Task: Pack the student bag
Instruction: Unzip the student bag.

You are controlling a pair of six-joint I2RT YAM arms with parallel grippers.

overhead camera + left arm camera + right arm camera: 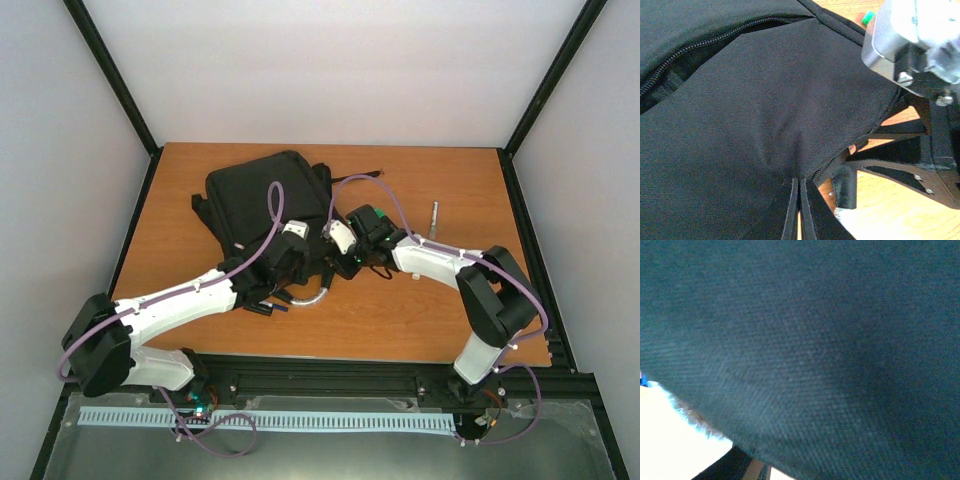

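The student bag (262,190), a large black fabric backpack, lies at the back left of the table, its grey loop handle (312,297) trailing toward the near side. My left gripper (800,185) is shut, pinching a fold of the bag's fabric (765,110) at its near edge. A partly open zip (715,42) runs across the upper left of the left wrist view. My right gripper (346,252) is pressed against the bag's right side. Black fabric (810,350) fills the right wrist view and hides its jaws.
A thin grey pen-like stick (435,216) lies on the wooden table (420,310) just beyond the right arm. Black straps (890,150) spread over the wood beside the bag. The right arm's wrist body (912,45) hangs close to my left gripper.
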